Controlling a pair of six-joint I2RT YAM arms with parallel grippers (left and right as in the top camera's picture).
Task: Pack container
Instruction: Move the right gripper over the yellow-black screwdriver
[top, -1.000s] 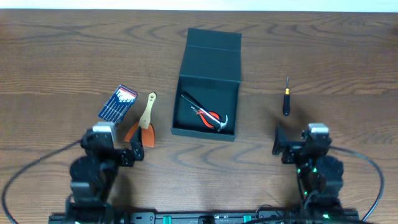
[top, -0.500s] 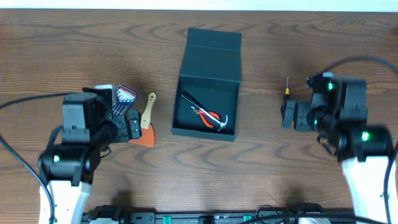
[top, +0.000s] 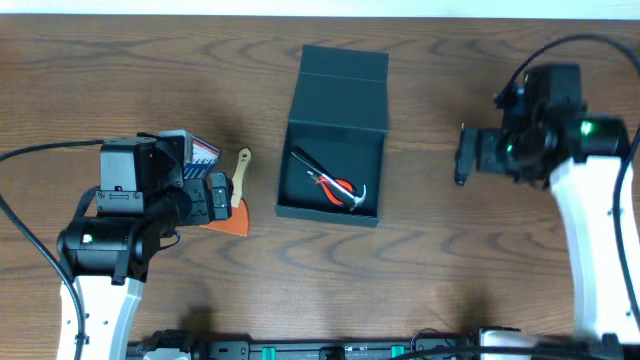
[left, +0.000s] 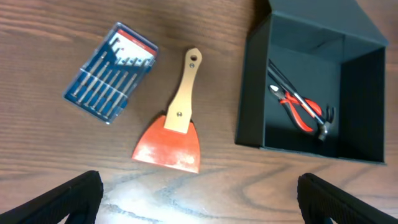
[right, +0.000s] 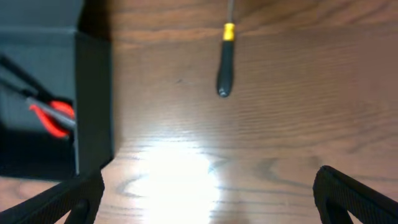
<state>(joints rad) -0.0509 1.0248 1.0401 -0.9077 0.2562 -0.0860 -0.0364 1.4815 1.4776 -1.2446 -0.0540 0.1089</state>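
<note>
The container (top: 332, 112), a dark teal-black square box, stands open at the table's middle with its flap lid folded back. It also shows in the left wrist view (left: 249, 93) and the right wrist view (right: 93, 106). Inside lie red-handled pliers (top: 335, 187) and a small hammer (top: 352, 200). My left gripper (top: 218, 198) is open and empty above the orange scraper (top: 232, 205), which has a wooden handle (left: 180, 106). My right gripper (top: 466, 157) is open and empty over the black screwdriver with a yellow band (right: 225, 62); the overhead view hides most of the screwdriver.
A small blue case of screwdrivers (left: 112, 71) lies left of the scraper, partly under my left arm in the overhead view (top: 200, 152). Cables trail from both arms near the front edge.
Both arms have risen and reached forward from their rest poses. The left gripper now hangs over the scraper, the right over the screwdriver. No object has moved.
</note>
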